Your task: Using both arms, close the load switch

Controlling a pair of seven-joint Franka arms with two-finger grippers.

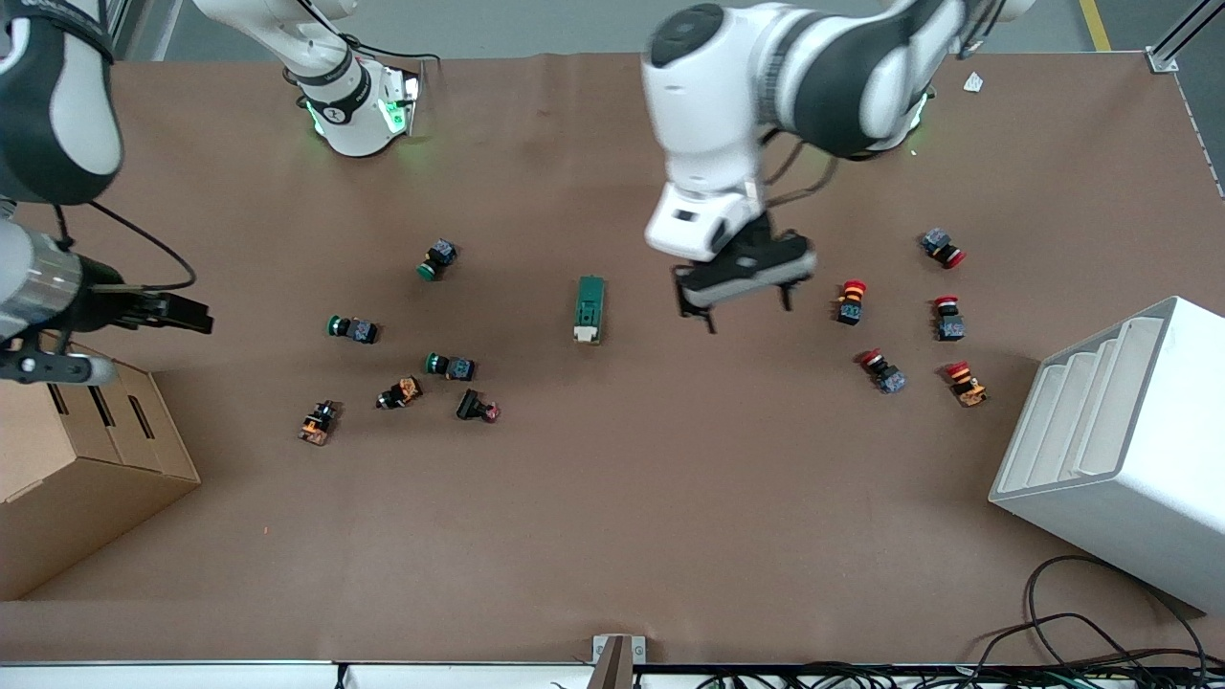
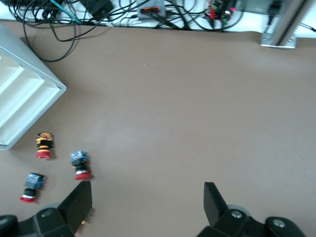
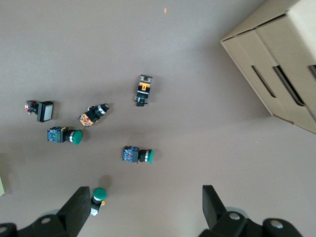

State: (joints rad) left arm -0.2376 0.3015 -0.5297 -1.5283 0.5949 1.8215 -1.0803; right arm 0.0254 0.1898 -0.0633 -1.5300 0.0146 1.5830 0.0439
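The load switch [image 1: 590, 308], a dark-green oblong block with a cream lever end, lies on the brown table near its middle. It does not show clearly in either wrist view. My left gripper [image 1: 737, 311] hangs open and empty over bare table beside the switch, between it and the red push-buttons [image 1: 851, 300]. In the left wrist view the left gripper [image 2: 148, 190] has only table between its fingers. My right gripper [image 1: 203, 319] is open and empty over the table beside the cardboard box [image 1: 86, 459]. In the right wrist view the right gripper [image 3: 145, 193] has a green push-button [image 3: 98, 197] by one finger.
Green, orange and black push-buttons [image 1: 450, 365] lie scattered toward the right arm's end, and they also show in the right wrist view [image 3: 137, 155]. Several red ones [image 1: 881, 371] lie toward the left arm's end. A white slotted rack [image 1: 1120, 450] stands there, and cables [image 1: 1101, 641] lie at the table's front edge.
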